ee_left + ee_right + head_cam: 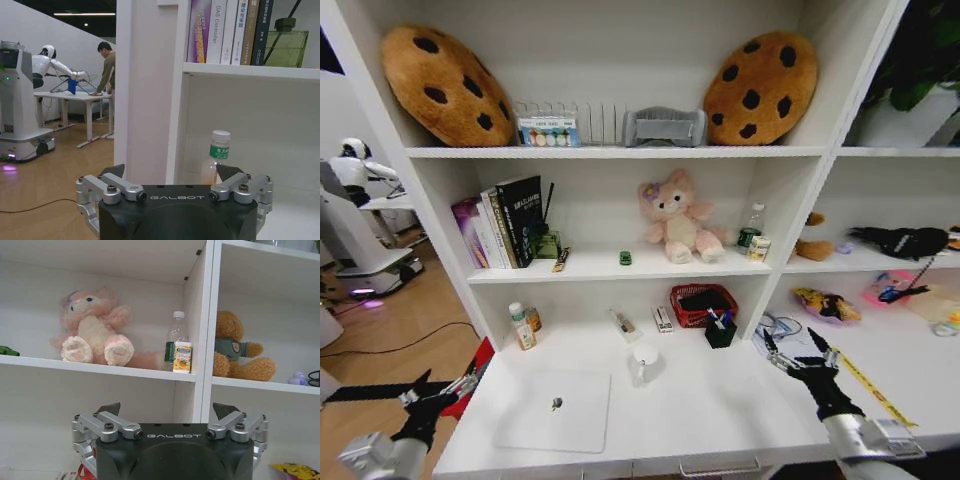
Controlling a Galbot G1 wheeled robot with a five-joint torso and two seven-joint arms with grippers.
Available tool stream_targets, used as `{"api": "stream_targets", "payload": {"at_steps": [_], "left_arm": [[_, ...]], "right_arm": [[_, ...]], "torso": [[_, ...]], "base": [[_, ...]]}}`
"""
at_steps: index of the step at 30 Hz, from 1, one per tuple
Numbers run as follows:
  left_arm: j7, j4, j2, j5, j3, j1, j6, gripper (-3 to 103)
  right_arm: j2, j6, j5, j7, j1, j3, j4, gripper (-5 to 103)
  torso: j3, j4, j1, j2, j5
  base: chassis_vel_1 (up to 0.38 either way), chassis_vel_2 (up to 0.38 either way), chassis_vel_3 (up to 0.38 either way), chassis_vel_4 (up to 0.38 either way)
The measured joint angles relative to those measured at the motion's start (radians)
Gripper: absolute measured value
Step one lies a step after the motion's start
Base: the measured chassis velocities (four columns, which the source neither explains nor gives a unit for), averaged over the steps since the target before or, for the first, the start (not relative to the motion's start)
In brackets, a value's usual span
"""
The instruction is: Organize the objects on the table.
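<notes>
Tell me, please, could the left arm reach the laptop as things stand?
Probably yes. The left gripper, open, hovers off the table's left edge, and the closed laptop lies flat nearby, with nothing between them.

Smooth white table [720,400], fluffy plush bear [678,222] (pink), matt black end effector [170,192]

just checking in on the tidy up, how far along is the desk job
Looks barely started. Nothing is in hand: the left gripper hangs open off the table's left edge, the right gripper open above its right side. The closed laptop lies flat on the table, and the green toy car sits on the shelf near the pink plush bear.
</notes>
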Motion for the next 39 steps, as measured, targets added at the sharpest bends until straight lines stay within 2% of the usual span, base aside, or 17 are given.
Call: {"api": "stream_targets", "payload": {"at_steps": [10, 12, 13, 16, 18, 19, 21, 23, 24, 27, 28, 32, 33, 34, 35, 37, 39], "left_arm": [[0.000, 0.000, 0.000, 0.000, 0.000, 0.000, 0.000, 100], [0.000, 0.000, 0.000, 0.000, 0.000, 0.000, 0.000, 100], [0.000, 0.000, 0.000, 0.000, 0.000, 0.000, 0.000, 100], [0.000, 0.000, 0.000, 0.000, 0.000, 0.000, 0.000, 100], [0.000, 0.000, 0.000, 0.000, 0.000, 0.000, 0.000, 100], [0.000, 0.000, 0.000, 0.000, 0.000, 0.000, 0.000, 100], [0.000, 0.000, 0.000, 0.000, 0.000, 0.000, 0.000, 100], [0.000, 0.000, 0.000, 0.000, 0.000, 0.000, 0.000, 100], [0.000, 0.000, 0.000, 0.000, 0.000, 0.000, 0.000, 100], [0.000, 0.000, 0.000, 0.000, 0.000, 0.000, 0.000, 100], [0.000, 0.000, 0.000, 0.000, 0.000, 0.000, 0.000, 100], [0.000, 0.000, 0.000, 0.000, 0.000, 0.000, 0.000, 100], [-0.001, 0.000, 0.000, 0.000, -0.001, 0.000, 0.000, 100], [-0.001, 0.000, 0.000, 0.000, 0.000, 0.000, 0.000, 100], [-0.001, 0.000, 0.000, 0.000, 0.000, 0.000, 0.000, 100], [-0.001, 0.000, 0.000, 0.000, 0.000, 0.000, 0.000, 100], [-0.001, 0.000, 0.000, 0.000, 0.000, 0.000, 0.000, 100]], "right_arm": [[0.000, 0.000, 0.000, 0.000, 0.000, 0.000, 0.000, 100], [0.000, 0.000, 0.000, 0.000, -0.001, 0.000, 0.000, 100], [0.000, 0.000, 0.000, 0.000, -0.001, 0.000, 0.000, 100], [0.000, 0.000, 0.000, 0.000, -0.001, 0.000, 0.000, 100], [0.000, 0.000, 0.000, 0.000, -0.001, 0.000, 0.000, 100], [0.000, 0.000, 0.000, 0.000, -0.001, 0.000, 0.000, 100], [0.000, 0.000, 0.000, 0.000, -0.001, 0.000, 0.000, 100], [0.000, 0.000, 0.000, 0.000, -0.001, 0.000, 0.000, 100], [0.000, 0.000, 0.000, 0.000, -0.001, 0.000, 0.000, 100], [0.000, 0.000, 0.000, 0.000, -0.001, 0.000, 0.000, 100], [0.000, 0.000, 0.000, 0.000, -0.001, 0.000, 0.000, 100], [0.000, 0.000, 0.000, 0.000, -0.001, 0.000, 0.000, 100], [0.000, 0.000, 0.000, 0.000, -0.001, 0.000, 0.000, 100], [0.000, 0.000, 0.000, 0.000, -0.001, 0.000, 0.000, 100], [0.000, 0.000, 0.000, 0.000, -0.001, 0.000, 0.000, 100], [0.000, 0.000, 0.000, 0.000, -0.001, 0.000, 0.000, 100], [0.000, 0.000, 0.000, 0.000, -0.001, 0.000, 0.000, 100]], "torso": [[0.000, 0.0002, 0.000, 0.000, -0.0002], [0.000, -0.0002, 0.000, 0.000, 0.0016], [0.000, -0.0002, 0.000, 0.000, 0.0000], [0.000, 0.0000, 0.000, 0.000, -0.0005], [0.000, -0.0002, 0.000, 0.000, 0.0019], [0.000, 0.0000, -0.001, 0.000, -0.0006], [0.000, 0.0000, -0.001, 0.000, -0.0011], [0.000, -0.0001, 0.000, 0.000, 0.0021], [0.000, -0.0001, 0.000, 0.000, 0.0021], [0.000, 0.0001, -0.001, 0.000, -0.0012], [0.000, -0.0001, -0.001, 0.000, 0.0017], [-0.001, -0.0004, -0.001, 0.001, 0.0001], [-0.001, 0.0009, -0.001, 0.001, 0.0000], [0.000, -0.0001, -0.001, 0.000, -0.0006], [0.000, -0.0002, -0.001, 0.001, 0.0016], [0.000, -0.0004, -0.001, 0.001, 0.0015], [0.000, -0.0002, -0.001, 0.001, -0.0006]], "base": [[0.213, -0.215, -0.212, 0.225], [0.274, -0.264, -0.293, 0.275], [0.305, -0.305, -0.298, 0.303], [0.321, -0.313, -0.312, 0.315], [0.359, -0.318, -0.363, 0.343], [0.346, -0.359, -0.361, 0.375], [0.346, -0.359, -0.363, 0.375], [0.400, -0.384, -0.375, 0.351], [0.400, -0.393, -0.386, 0.351], [0.382, -0.366, -0.315, 0.368], [0.387, -0.358, -0.341, 0.337], [0.329, -0.351, -0.312, 0.326], [0.210, -0.272, -0.278, 0.262], [0.181, -0.098, -0.256, 0.262], [0.181, -0.098, -0.209, 0.142], [0.103, -0.106, -0.209, 0.114], [-0.067, 0.001, -0.091, 0.060]]}}
